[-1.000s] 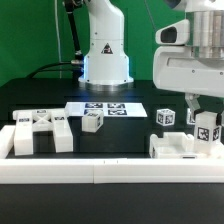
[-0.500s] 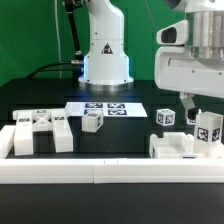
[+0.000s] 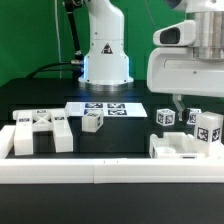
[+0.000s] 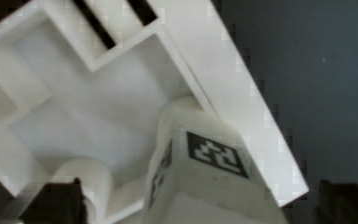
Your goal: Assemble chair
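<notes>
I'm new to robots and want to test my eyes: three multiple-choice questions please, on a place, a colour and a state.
1. The lone small block lies: A) beside the marker board; B) on a shelf; C) in a bowl.
2. The chair parts are: A) red; B) white; C) blue.
3. The fingers are: A) pressed together; B) apart; C) out of sight.
Answers: 1 A, it sits at the board's edge; 2 B, every piece is white; 3 B, the wrist view shows them spread.
</notes>
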Controlling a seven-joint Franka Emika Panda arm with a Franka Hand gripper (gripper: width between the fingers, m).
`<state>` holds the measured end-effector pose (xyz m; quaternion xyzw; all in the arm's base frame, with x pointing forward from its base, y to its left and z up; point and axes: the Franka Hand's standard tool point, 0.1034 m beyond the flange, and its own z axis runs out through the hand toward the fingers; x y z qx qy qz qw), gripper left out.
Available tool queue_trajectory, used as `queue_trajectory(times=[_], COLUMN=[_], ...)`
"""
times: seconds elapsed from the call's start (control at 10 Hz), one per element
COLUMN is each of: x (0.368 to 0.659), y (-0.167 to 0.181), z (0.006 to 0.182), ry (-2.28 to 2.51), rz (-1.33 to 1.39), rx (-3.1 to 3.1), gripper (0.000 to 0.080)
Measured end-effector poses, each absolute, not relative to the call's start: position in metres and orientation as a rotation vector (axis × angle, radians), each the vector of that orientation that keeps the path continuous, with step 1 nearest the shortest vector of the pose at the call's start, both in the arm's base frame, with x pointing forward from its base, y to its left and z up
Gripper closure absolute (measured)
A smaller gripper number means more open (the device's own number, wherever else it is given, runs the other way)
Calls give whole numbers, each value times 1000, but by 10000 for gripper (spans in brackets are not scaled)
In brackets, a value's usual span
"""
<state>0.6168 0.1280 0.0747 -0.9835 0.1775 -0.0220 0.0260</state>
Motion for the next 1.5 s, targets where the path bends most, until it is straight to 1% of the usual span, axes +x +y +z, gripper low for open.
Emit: queue_trajectory(times=[0.6, 0.9, 1.0, 1.2, 1.3, 1.5], x=[618, 618, 618, 618, 618, 618], y=[121, 119, 119, 118, 118, 119], z=[73, 73, 73, 73, 73, 73], ry=[-320, -583, -597, -590, -542, -398], rz=[-81, -83, -82, -83, -83, -81], rx=[-3096, -3070, -3067, -3069, -3077, -3095], gripper=[151, 151, 151, 418, 511, 511])
